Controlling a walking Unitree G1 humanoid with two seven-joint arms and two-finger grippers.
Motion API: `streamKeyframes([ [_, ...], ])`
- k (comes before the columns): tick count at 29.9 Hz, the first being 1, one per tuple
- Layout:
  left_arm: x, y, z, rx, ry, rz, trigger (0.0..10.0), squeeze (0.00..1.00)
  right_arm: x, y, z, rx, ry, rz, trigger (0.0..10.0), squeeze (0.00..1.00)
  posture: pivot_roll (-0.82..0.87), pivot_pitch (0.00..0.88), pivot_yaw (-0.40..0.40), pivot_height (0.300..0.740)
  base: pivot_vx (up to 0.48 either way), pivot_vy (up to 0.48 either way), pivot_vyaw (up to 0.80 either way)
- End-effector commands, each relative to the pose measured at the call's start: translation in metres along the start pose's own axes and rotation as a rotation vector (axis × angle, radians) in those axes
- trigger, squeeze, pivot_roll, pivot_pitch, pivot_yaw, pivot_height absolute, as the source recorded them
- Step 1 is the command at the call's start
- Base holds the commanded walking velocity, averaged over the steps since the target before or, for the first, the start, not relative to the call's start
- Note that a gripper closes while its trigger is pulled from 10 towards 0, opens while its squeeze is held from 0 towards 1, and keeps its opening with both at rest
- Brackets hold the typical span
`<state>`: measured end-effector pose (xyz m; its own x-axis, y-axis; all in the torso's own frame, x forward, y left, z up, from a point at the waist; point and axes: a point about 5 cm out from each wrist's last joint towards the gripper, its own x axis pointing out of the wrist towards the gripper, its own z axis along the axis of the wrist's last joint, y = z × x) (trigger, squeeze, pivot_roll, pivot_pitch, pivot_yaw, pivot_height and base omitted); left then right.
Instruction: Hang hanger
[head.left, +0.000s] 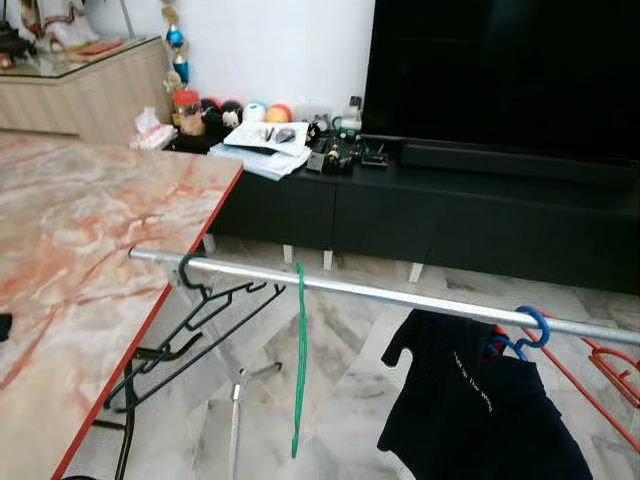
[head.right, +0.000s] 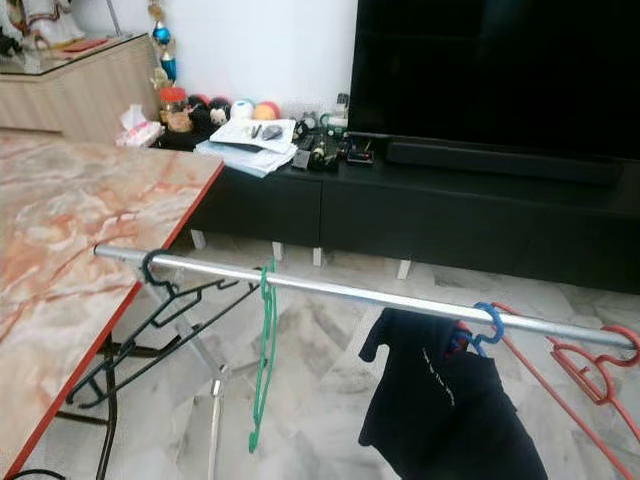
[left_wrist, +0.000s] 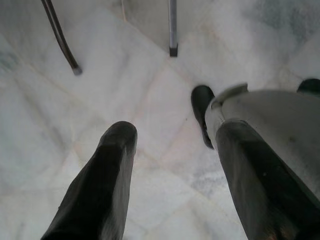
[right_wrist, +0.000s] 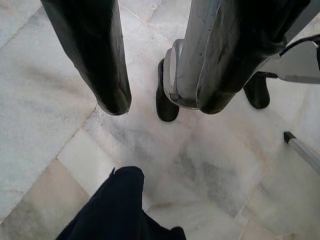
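Thin green hanger (head.left: 300, 360) on smooth metal rail (head.left: 400, 297)

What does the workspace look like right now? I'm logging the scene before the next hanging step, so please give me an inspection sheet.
Surface: marble table with a red edge, left of the rail; pale marble floor below.
Job's things: metal rail carries a dark hanger, a green hanger, a blue hanger holding a black garment, and a red hanger.
Clutter: papers, balls and small items on the black TV console.
Grippers: left pincer and right pincer both open, empty, pointing at the floor.
Cables: a black wire by the right gripper.
Surroundings: large dark TV, white wall.
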<state>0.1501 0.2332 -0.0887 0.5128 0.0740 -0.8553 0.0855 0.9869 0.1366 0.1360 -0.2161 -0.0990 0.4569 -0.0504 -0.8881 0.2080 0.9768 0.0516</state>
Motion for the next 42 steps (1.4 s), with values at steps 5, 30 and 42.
streamKeyframes([
  [5,-0.0018,0.0015,-0.0092,-0.012,0.031,0.0,10.0,0.0,-0.0006,-0.0009,-0.0042,0.004,0.012,-0.002,10.0,0.0,0.03,0.0,-0.014,0.74,-0.298,0.0,0.0],
  [30,-0.0016,-0.0009,-0.0096,-0.022,0.03,-0.009,10.0,0.0,-0.0008,-0.0022,-0.004,0.003,0.011,-0.007,10.0,0.0,0.02,0.0,-0.015,0.74,-0.201,0.0,0.0],
  [42,-0.0015,-0.0015,-0.0091,-0.025,0.027,-0.012,10.0,0.0,-0.0009,-0.0029,-0.005,-0.008,0.026,-0.011,10.0,0.0,0.02,0.0,-0.016,0.74,0.0,0.0,-0.33],
])
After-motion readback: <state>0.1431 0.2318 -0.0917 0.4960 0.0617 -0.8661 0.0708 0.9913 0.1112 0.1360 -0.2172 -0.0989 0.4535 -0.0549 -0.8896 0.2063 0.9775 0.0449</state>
